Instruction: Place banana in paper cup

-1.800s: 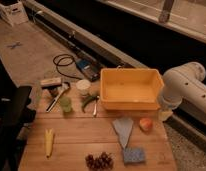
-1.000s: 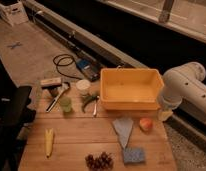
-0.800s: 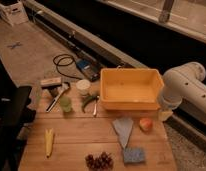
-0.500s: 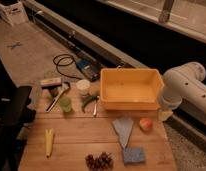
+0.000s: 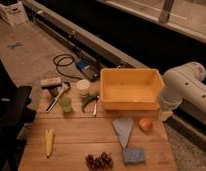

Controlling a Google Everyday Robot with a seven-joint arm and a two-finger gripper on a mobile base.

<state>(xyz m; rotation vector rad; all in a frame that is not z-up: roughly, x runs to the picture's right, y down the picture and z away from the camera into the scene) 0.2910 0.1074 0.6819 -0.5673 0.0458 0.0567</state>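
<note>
Banana (image 5: 49,141) lies flat near the front-left of the wooden table (image 5: 91,137), pointing roughly away from the camera, with nothing touching it. The paper cup (image 5: 83,87) stands upright at the back, just beside the yellow bin (image 5: 131,89), with a small green cup (image 5: 65,103) and a curved green vegetable (image 5: 89,102) close in front of it. The gripper (image 5: 165,114) sits off to the right past the bin, well apart from both, and honestly there's no telling whether it's spread or closed. The job looks unstarted. Best bet is probably coming straight down across the banana's slim middle, then tipping it in end-first, and not mixing up the two cups.
</note>
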